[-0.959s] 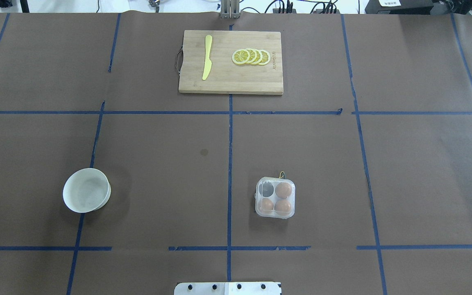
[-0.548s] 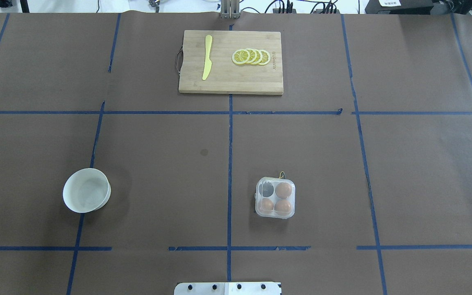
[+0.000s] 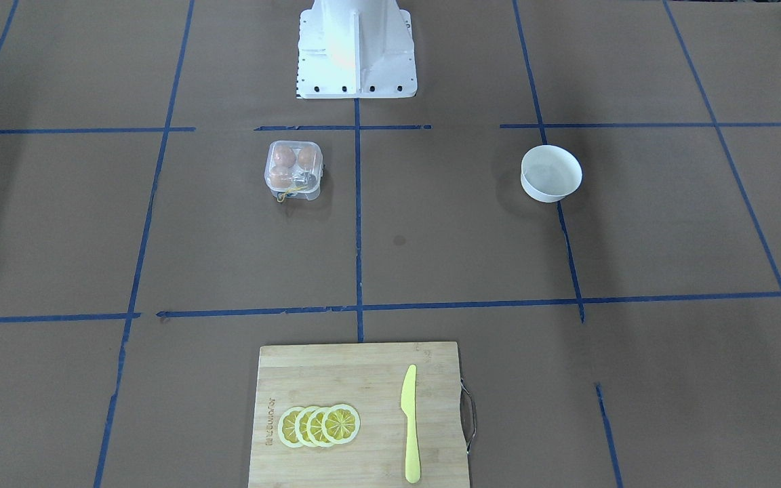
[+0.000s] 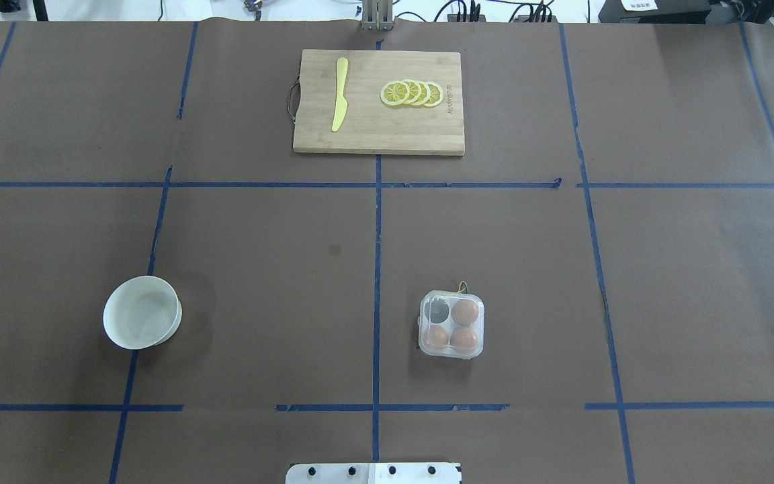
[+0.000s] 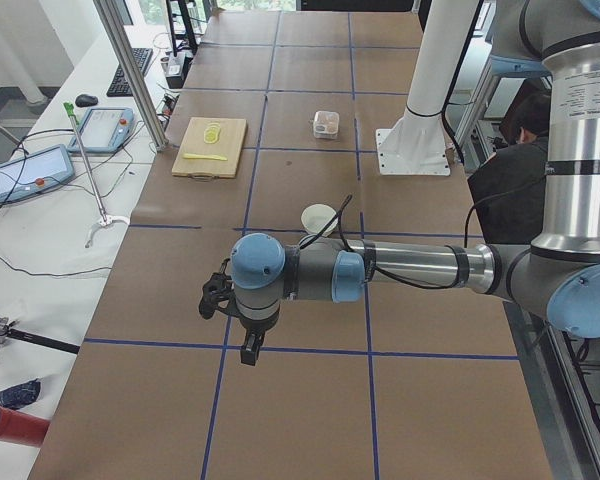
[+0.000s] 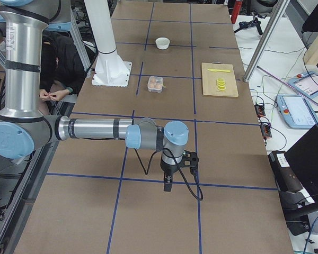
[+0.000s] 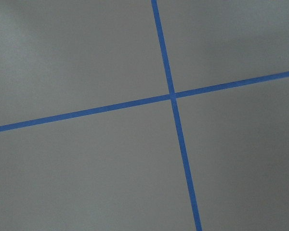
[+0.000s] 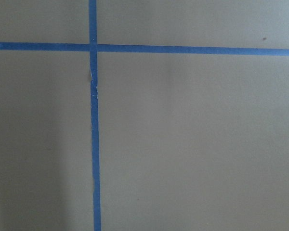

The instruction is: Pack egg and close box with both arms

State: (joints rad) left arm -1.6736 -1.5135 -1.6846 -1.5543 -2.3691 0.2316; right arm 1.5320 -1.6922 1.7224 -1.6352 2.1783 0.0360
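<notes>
The clear box [image 4: 451, 325] sits on the brown table right of the centre line, its lid lying flat over the cups and yellow string at its far edge. Three orange-brown eggs [image 4: 465, 312] fill three cups; the fourth cup looks dark. The box also shows in the front-facing view [image 3: 293, 169]. My left gripper [image 5: 249, 350] hangs over the table's left end, far from the box. My right gripper [image 6: 167, 184] hangs over the right end. I cannot tell whether either is open or shut. Both wrist views show only brown paper and blue tape.
A white bowl [image 4: 142, 312] stands left of the box and looks empty. A wooden cutting board [image 4: 379, 128] at the far middle holds a yellow knife [image 4: 340, 94] and lemon slices [image 4: 412, 93]. The white robot base [image 3: 356, 47] is at the near edge.
</notes>
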